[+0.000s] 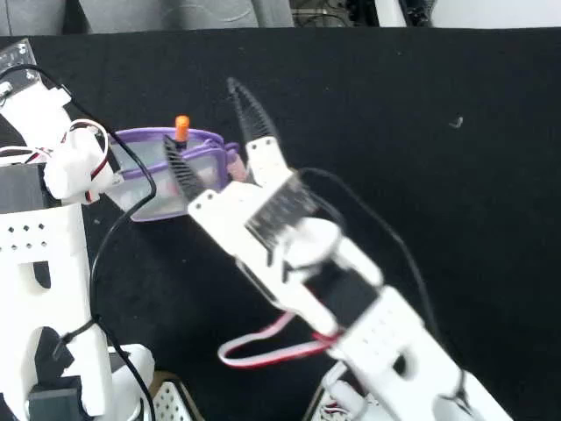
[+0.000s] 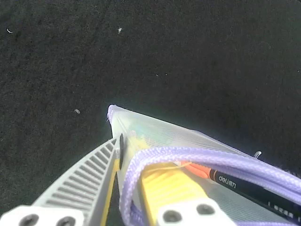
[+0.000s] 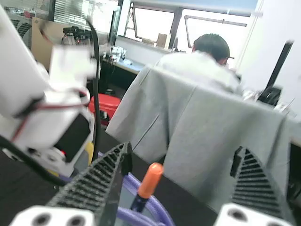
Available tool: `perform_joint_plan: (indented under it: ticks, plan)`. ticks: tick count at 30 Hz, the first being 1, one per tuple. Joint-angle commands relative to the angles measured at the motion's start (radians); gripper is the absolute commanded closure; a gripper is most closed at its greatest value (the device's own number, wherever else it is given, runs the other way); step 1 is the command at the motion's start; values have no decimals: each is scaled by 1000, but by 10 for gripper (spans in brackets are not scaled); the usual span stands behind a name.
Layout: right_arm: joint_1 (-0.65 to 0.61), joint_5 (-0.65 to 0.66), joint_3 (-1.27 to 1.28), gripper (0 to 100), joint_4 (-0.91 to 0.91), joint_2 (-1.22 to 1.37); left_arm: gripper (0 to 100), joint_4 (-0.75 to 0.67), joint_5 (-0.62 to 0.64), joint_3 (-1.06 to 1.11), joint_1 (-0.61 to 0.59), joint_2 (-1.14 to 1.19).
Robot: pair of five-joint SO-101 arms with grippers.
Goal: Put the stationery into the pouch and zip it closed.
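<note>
The left gripper (image 2: 129,157) was clamped on one end of the purple-edged pouch (image 1: 210,165). The pouch was held above the black table (image 1: 421,132), its long axis running sideways in the high view. An orange-capped pen (image 1: 181,128) stood out of its mouth, cap upward. The right gripper (image 3: 183,153) was wide open and held nothing, with one finger on either side of the cap.

Right hand (image 3: 182,155) has its black ribbed fingers (image 3: 94,188) spread wide, orange-capped pen (image 3: 150,180) poking up between them out of the purple-rimmed pouch (image 3: 160,207). White arm (image 3: 42,117) just beside.
</note>
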Motion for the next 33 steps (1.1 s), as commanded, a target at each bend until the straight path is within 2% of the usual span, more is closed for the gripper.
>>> perform_joint_plan:
  ticks: [1, 5, 9, 11, 13, 16, 20, 23, 27, 28, 31, 33]
  plan:
    - [6, 29, -140, 666, 160, -108, 970, -17, 3, -42, -7, -8]
    - [104, 21, -254, 666, 247, -117, 970, 29, 2, -246, -5, -9]
    - [201, 20, -334, 666, 295, -99, 971, 150, -48, -535, -5, 3]
    - [213, 20, -348, 666, 301, -88, 971, 201, -15, -613, 12, 9]
    - [213, 20, -349, 666, 301, -74, 971, 221, -6, -559, 88, 32]
    - [212, 20, -349, 666, 298, -48, 971, 203, -52, -346, 203, 91]
    - [212, 20, -361, 666, 293, -7, 971, 32, -63, -105, 150, 209]
    - [213, 20, -387, 666, 302, 21, 971, -12, -63, -173, 58, 256]
    - [218, 26, -394, 666, 302, 27, 971, 215, -86, -545, -7, 232]
    - [218, 26, -394, 666, 302, 27, 971, 226, -86, -611, -25, 222]
    - [218, 26, -394, 666, 302, 28, 971, 209, -83, -575, -76, 219]
    - [218, 26, -394, 666, 302, 31, 971, 137, -101, -403, -21, 281]
